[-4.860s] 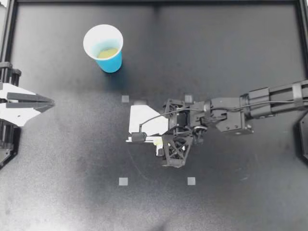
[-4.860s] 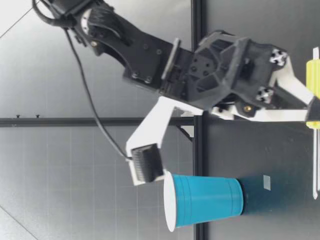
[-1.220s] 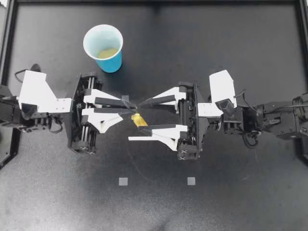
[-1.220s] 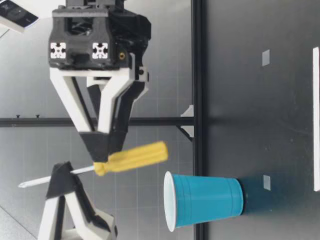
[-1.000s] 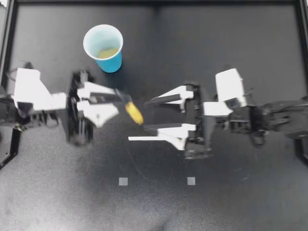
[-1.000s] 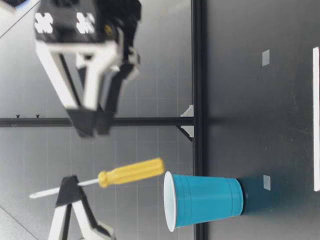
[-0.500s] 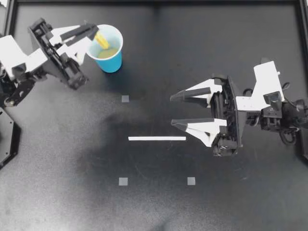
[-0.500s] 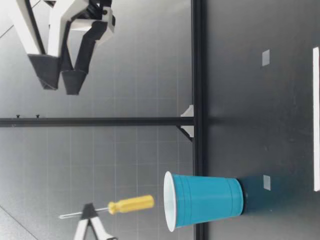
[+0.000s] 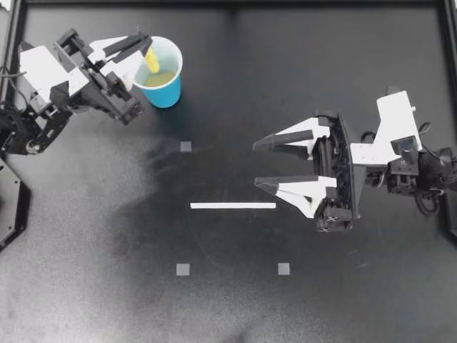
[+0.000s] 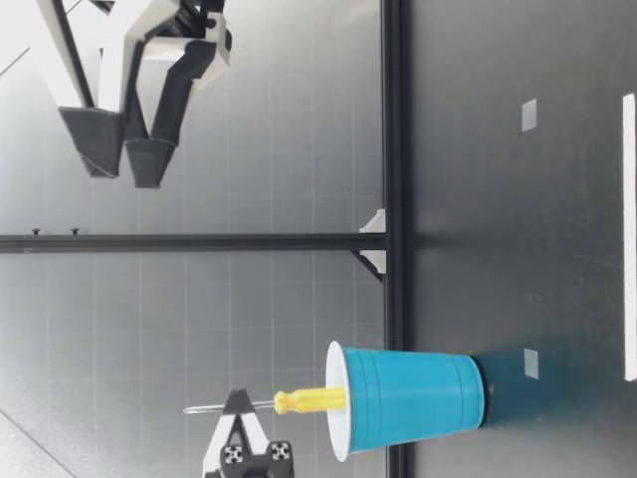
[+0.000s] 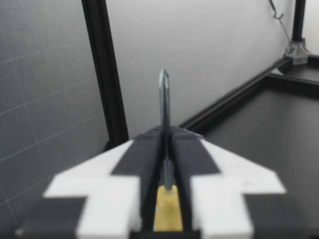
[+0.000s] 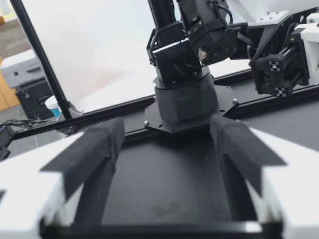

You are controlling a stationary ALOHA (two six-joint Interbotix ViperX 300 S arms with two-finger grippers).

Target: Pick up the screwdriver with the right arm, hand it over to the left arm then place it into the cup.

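Your right gripper (image 9: 257, 164) hangs clear, fingers wide apart, holding nothing; your left gripper (image 9: 145, 43) has its fingers pinched on the screwdriver (image 9: 152, 61) by the shaft; since 0.5 s ago the yellow handle has dipped into the mouth of the cup (image 9: 166, 93); release looks due.

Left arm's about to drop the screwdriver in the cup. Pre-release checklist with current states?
1. Left tool shut on screwdriver: ok, the left wrist view shows the shaft clamped.
2. Handle over cup mouth: ok, seen from above the yellow handle sits inside the rim.
3. Handle end past the rim: ok, the low view shows it just entering the mouth.
4. Cup upright: ok.
5. Right tool out of the way: ok, open and well away from the cup.
6. Handle clear of the cup's inner wall: cannot tell.
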